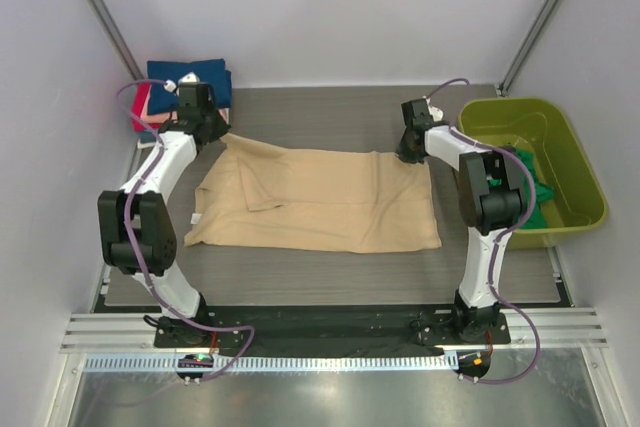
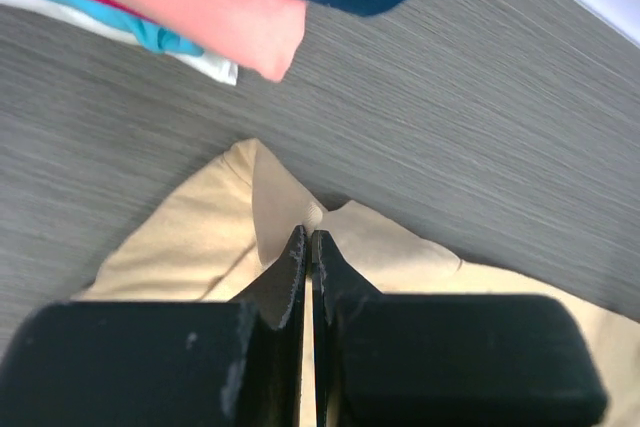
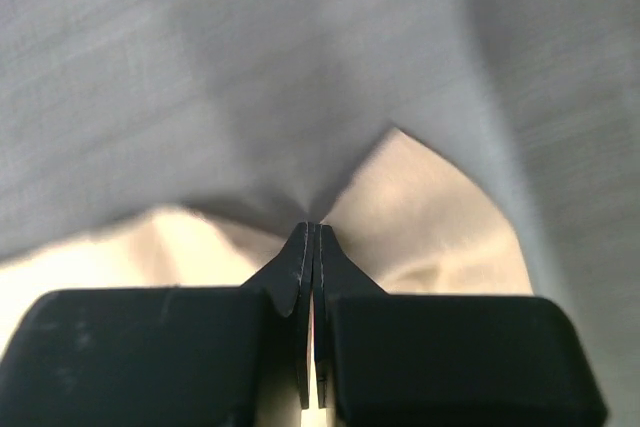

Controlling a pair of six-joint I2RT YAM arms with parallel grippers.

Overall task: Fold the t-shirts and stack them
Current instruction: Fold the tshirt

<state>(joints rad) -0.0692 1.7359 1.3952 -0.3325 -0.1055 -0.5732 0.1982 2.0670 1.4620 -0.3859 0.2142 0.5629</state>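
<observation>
A tan beige t-shirt [image 1: 330,202] lies spread across the middle of the table, partly folded at its left. My left gripper [image 1: 213,132] is shut on its far left corner; in the left wrist view the jaws [image 2: 310,239] pinch a raised fold of tan cloth [image 2: 200,237]. My right gripper [image 1: 410,150] is shut on the far right corner, where the right wrist view shows tan fabric [image 3: 420,207] bunched up at the closed tips [image 3: 314,230]. A stack of folded t-shirts [image 1: 190,85], navy on top with coral pink and teal beneath, sits at the back left. An emerald green t-shirt [image 1: 530,192] lies in the tub.
The lime-green plastic tub [image 1: 575,162] stands at the right edge of the table, close beside my right arm. The folded stack lies just behind my left gripper, with its pink edge [image 2: 200,7] overhanging in the left wrist view. White walls enclose the table.
</observation>
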